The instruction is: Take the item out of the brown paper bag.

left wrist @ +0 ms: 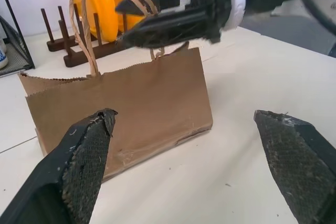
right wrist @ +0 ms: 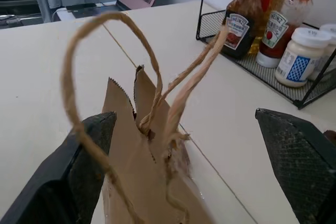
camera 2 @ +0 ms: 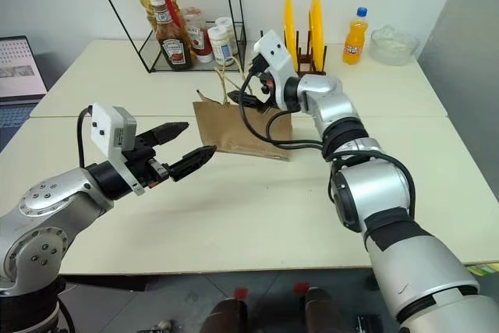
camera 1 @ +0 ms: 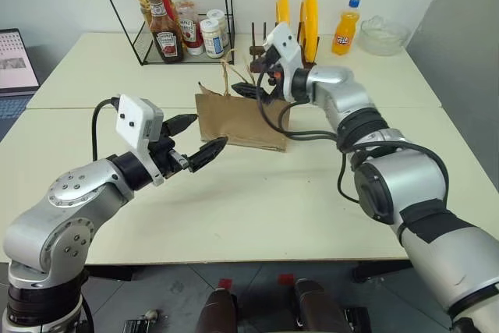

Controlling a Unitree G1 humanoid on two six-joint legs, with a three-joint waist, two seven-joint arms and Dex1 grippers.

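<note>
The cream surface (camera 1: 257, 216) is carrying everything, and the brown paper bag (camera 1: 238, 122) is standing upright near its middle, mouth up, with 2 twisted-paper handles (right wrist: 113, 61) rising from the rim. The cola bottle is not showing; judging from the closed, creased sides, it is probably still sitting inside the bag, so the removal itself is not yet done. What is left, as I read it: steadying the bag, reaching into the mouth, and lifting the bottle clear.

The right pincer (camera 1: 253, 87) is hovering at the bag's top edge, at about 1 o'clock from the bag's centre, its 2 fingers spread wide on either side of the handles and gripping nothing. The left pincer (camera 1: 196, 139) is waiting at about 8 o'clock from the bag, just beside its left end, fingers also spread wide and empty, pointing toward the paper.

Behind, at 11 o'clock, a wire rack (camera 1: 175, 33) is holding a ketchup bottle (camera 1: 165, 29) and jars; an orange soda bottle (camera 1: 346, 29) is standing at 1 o'clock.
</note>
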